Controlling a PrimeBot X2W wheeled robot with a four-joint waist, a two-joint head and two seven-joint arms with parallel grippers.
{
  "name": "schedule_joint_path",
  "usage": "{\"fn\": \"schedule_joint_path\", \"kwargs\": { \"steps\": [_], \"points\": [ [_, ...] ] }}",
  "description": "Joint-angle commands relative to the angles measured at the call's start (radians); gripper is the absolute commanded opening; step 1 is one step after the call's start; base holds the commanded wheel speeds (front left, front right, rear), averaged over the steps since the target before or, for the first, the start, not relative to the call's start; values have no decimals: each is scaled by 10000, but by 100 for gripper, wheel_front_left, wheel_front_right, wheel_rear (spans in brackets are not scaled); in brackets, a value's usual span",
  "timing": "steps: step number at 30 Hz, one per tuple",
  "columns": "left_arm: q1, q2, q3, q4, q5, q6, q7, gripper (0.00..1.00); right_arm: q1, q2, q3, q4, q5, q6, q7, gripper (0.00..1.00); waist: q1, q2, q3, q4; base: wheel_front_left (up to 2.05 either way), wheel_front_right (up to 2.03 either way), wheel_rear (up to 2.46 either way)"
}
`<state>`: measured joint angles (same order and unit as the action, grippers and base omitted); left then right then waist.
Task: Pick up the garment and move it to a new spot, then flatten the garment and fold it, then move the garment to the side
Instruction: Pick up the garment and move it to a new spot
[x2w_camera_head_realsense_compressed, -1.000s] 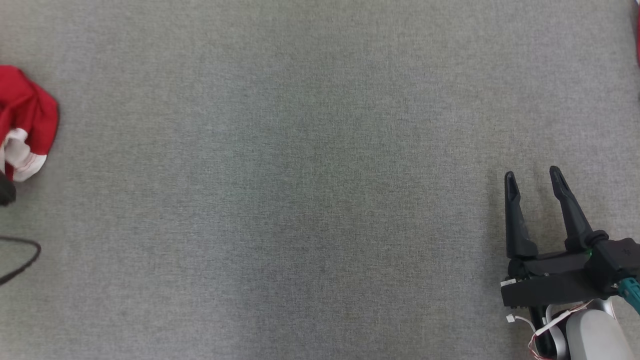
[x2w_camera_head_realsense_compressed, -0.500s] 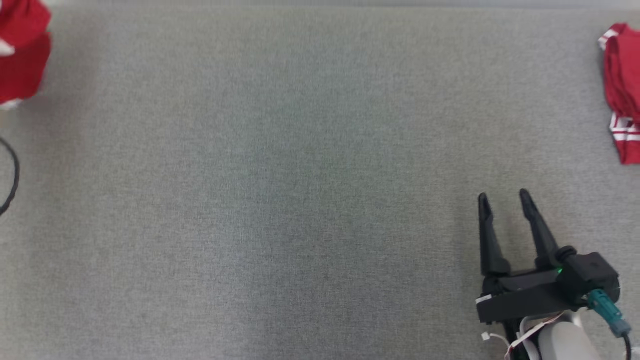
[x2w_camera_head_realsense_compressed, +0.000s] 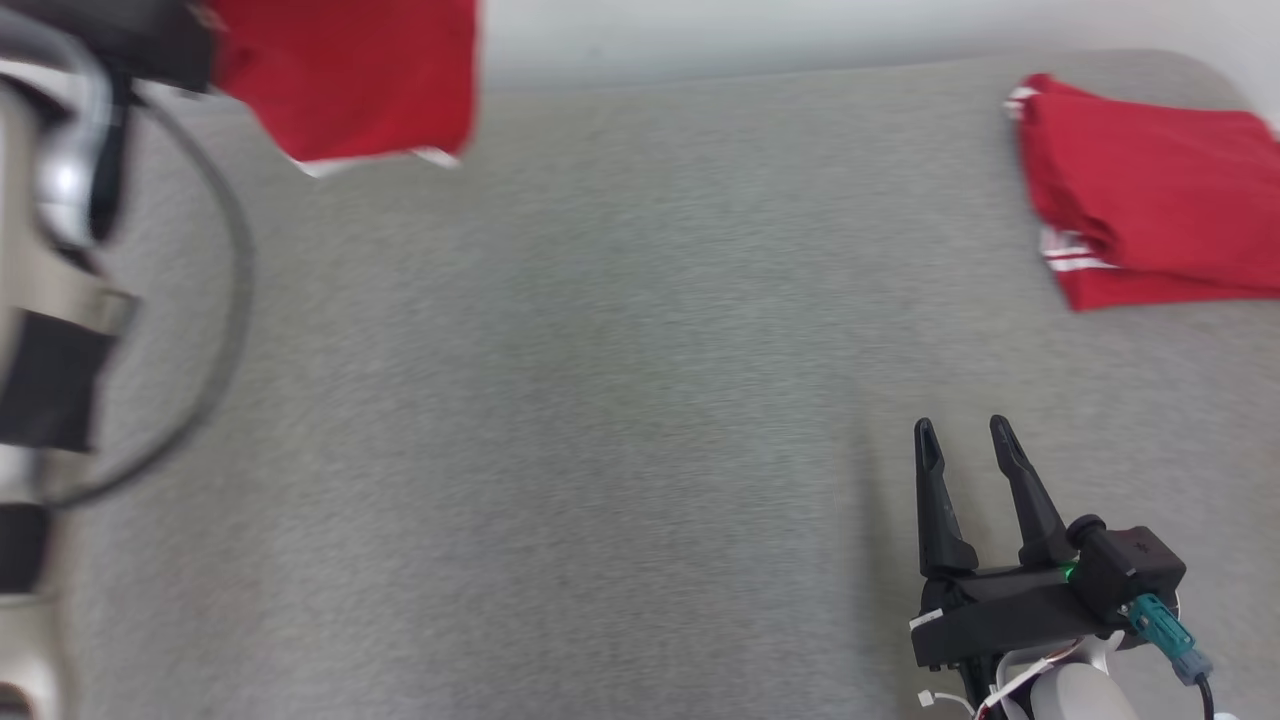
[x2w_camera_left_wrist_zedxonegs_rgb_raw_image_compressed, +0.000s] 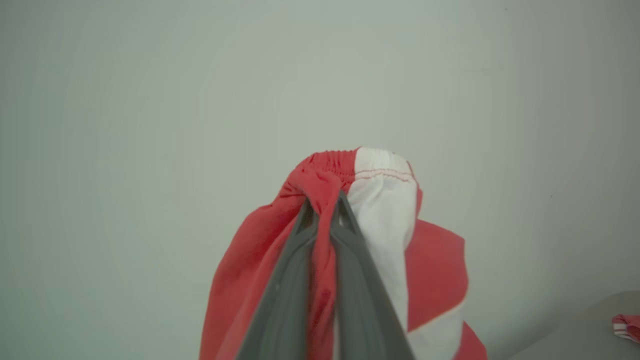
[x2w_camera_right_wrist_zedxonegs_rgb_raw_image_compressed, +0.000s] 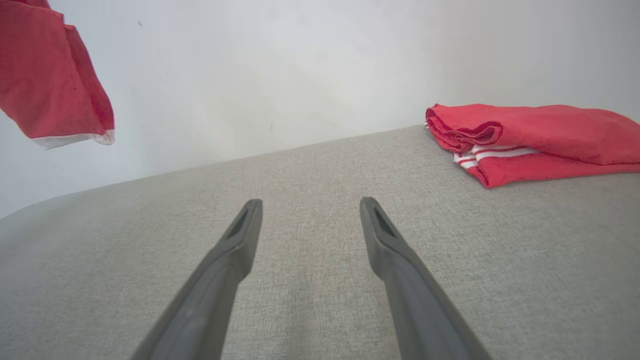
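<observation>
Cam has tilted up since prev frame; garment (x2w_camera_head_realsense_compressed: 345, 80) now hangs in air, well left of stack (x2w_camera_head_realsense_compressed: 1140, 215), waistband pinched in my L gripper (x2w_camera_left_wrist_zedxonegs_rgb_raw_image_compressed: 325, 202). R gripper (x2w_camera_head_realsense_compressed: 962, 430) spread wide, empty, nearer stack; I'd lay garment left of stack.

My left pincer (x2w_camera_left_wrist_zedxonegs_rgb_raw_image_compressed: 324, 199) has the garment (x2w_camera_left_wrist_zedxonegs_rgb_raw_image_compressed: 386, 210) hanging, up off the bench (x2w_camera_head_realsense_compressed: 600, 420), well left of my right pincer (x2w_camera_head_realsense_compressed: 962, 438). A folded garment (x2w_camera_head_realsense_compressed: 1150, 190) lies on bench ahead-right of right pincer. The wall (x2w_camera_right_wrist_zedxonegs_rgb_raw_image_compressed: 260, 75) is behind.

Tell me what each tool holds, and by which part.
The left tool is shut on the red garment, pinching bunched fabric at its elastic waistband. The right tool is open, empty.
</observation>
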<state>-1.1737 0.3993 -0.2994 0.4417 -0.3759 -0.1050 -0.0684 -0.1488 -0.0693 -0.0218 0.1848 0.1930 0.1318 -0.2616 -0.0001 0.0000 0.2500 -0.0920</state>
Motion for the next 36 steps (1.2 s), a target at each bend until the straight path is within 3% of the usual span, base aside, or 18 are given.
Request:
{"fn": "schedule_joint_path", "kwargs": {
  "steps": [1, 9, 17, 26, 36],
  "points": [
    [251, -272, -117, -339, -152, 67, 143, 0, 57, 95, -2, 3, 99, -27, -38, 100, 1, 0, -491, -898, 0, 0, 0],
    [1010, -1745, -864, -1861, -540, 442, 667, 0, 227, 189, -71, -83, 230, -27, -42, 100, 1, 0, -563, -2024, 0, 0, 0],
    [2509, -2741, -1217, -2282, -1047, 976, 398, 0, 387, 215, -182, -175, 382, -27, -43, 100, 1, 0, -447, -2330, 0, 0, 0],
    [5178, -2702, -1108, -1619, -1543, 1415, -385, 0, 139, 208, -111, -65, 533, -27, -44, 100, 1, 0, -308, -1959, 0, 0, 0],
    [7850, -2389, -579, -636, -2228, 1509, -1375, 0, 29, 213, -114, 92, 335, -27, -44, 100, 1, 0, -398, -1453, 0, 0, 0]
  ]
}}
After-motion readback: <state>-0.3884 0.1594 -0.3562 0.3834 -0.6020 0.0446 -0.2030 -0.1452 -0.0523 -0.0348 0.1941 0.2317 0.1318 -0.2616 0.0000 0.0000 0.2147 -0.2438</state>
